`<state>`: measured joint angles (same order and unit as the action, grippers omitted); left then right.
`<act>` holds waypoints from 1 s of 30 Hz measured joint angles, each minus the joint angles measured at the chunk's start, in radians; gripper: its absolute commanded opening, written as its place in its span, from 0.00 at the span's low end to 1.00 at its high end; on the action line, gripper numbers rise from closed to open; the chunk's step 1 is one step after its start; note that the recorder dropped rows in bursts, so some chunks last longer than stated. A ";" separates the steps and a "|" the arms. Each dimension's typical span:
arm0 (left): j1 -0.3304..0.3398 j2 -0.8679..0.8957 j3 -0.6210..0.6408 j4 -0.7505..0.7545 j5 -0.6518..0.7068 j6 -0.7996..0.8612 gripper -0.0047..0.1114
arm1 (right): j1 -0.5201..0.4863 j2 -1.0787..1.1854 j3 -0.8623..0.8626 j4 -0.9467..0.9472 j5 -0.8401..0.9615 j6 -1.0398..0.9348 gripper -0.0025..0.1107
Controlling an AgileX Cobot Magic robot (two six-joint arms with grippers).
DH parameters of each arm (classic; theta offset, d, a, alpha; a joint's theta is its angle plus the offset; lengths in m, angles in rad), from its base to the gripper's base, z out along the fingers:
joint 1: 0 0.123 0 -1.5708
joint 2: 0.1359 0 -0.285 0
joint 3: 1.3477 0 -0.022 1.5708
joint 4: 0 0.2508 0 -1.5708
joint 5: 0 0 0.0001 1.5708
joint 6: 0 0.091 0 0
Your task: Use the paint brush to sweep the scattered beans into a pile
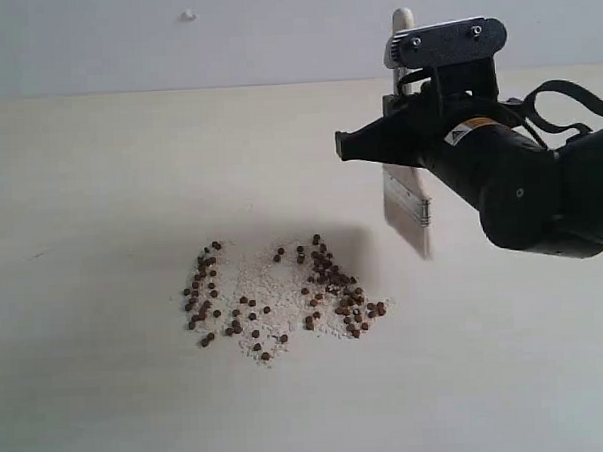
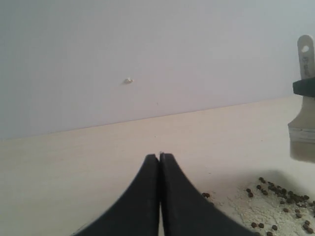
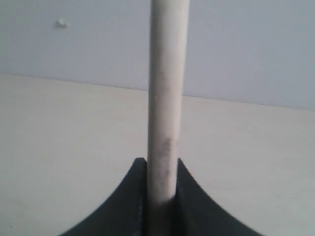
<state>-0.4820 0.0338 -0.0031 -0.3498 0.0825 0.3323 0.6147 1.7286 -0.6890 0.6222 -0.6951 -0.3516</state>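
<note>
1. Reddish-brown beans [image 1: 284, 292] sit in a loose patch at the lower centre of the exterior view, on top of a smear of whitish powder [image 1: 274, 282]. I'd call it half gathered at best: 2 denser clumps, 1 at the left edge of the patch and 1 at the right, with thin scatter between them. No tight pile yet.
2. What's left, as I read it, is pushing both clumps and the loose ones in toward the middle.
3. The brush [image 1: 405, 196] hangs upright at centre right of that view, bristles down, up and to the right of the patch. The bristle tips are blurred, but they look clear of the table [image 1: 100, 195] and aren't touching any beans.
4. The right gripper [image 3: 162, 169] has its fingers clamped on the pale wooden handle, which sticks straight up between them.
5. The left gripper [image 2: 159, 157] has its fingers pressed together with nothing in them. It's off to the side, with the beans at the lower right of its own view.
6. Brush look: wide and flat, silver ferrule, cream bristles, and a hole at the handle end.
</note>
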 measured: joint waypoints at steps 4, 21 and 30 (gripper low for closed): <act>0.000 0.000 0.000 0.000 0.000 0.000 0.04 | 0.000 -0.002 0.016 0.173 0.064 -0.142 0.02; 0.000 0.000 0.000 0.001 0.000 0.000 0.04 | 0.079 0.030 0.085 0.062 0.055 0.120 0.02; 0.000 0.000 0.000 0.001 0.000 0.000 0.04 | 0.174 0.119 0.085 0.062 -0.136 0.276 0.02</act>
<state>-0.4820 0.0338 -0.0031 -0.3485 0.0825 0.3323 0.7883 1.8476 -0.6041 0.6838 -0.8308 -0.0759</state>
